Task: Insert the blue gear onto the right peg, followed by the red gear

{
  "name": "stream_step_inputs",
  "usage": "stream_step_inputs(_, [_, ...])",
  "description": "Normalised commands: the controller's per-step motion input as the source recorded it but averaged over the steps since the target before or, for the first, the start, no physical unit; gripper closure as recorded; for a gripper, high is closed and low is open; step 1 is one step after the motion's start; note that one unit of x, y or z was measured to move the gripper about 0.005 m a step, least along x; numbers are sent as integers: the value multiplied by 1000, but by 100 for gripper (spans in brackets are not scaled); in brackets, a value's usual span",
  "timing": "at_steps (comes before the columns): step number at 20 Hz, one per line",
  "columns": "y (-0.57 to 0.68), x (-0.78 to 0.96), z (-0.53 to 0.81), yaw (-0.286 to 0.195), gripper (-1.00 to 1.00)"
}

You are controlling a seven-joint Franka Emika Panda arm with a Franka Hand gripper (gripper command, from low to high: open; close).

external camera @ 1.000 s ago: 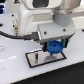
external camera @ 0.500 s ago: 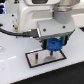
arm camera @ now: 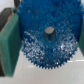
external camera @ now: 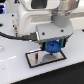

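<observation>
On the white tabletop, the grey plate [external camera: 46,58] is seen mid-surface. The blue gear [external camera: 52,48], clasped by the gripper [external camera: 52,46], has been lowered; the right peg [arm camera: 49,31] is still below it.

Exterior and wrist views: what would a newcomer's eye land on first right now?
The blue gear fills the wrist view, held between the gripper's green fingers, with no peg showing at its centre hole. In the exterior view it sits low over the black-bordered grey plate.
</observation>
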Motion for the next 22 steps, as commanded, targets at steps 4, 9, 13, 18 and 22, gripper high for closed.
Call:
stream_step_inputs(4, [-93,177,237,0,100])
stream_step_inputs(9, [-100,224,194,0,100])
stream_step_inputs(13, [-136,249,159,0,100])
stream_step_inputs(18, [-34,223,-31,0,100])
stream_step_inputs(22, [-49,364,214,0,100])
